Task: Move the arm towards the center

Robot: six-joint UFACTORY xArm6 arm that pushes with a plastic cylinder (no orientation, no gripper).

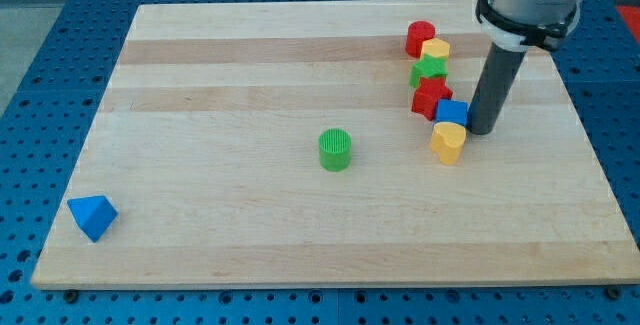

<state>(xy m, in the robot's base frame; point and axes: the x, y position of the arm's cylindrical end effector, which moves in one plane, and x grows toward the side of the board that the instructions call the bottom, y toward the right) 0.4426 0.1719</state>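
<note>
I'm at the view's right side of the tabletop [250,225] and the job is simply to bring the arm in towards the center. My tip [481,130] sits on the wood just to the right of the blue cube [451,112], touching it or very nearly so; I can't tell which from here.

To do this well, I reckon I shouldn't drive straight left. That line runs right into the blue cube and the yellow heart-shaped block [448,142] just below it, and I'd shove both along with me. The whole column stands in the way: red cylinder [420,37] at the top, a yellow block [436,49] against it, the green star [430,70], then the red star [431,96]. My call is to slide down towards the view's bottom first, clear the yellow heart, then swing left across open wood.

No fingers on this rig, only the rod, so there's nothing apart, together or clamped to report.

The center lies well to the left of my tip. The green cylinder [335,149] stands near it, a little towards the bottom, so I'd aim just above that block and stop short of touching it. The blue triangular block [92,216] at bottom left is well out of my path.
</note>
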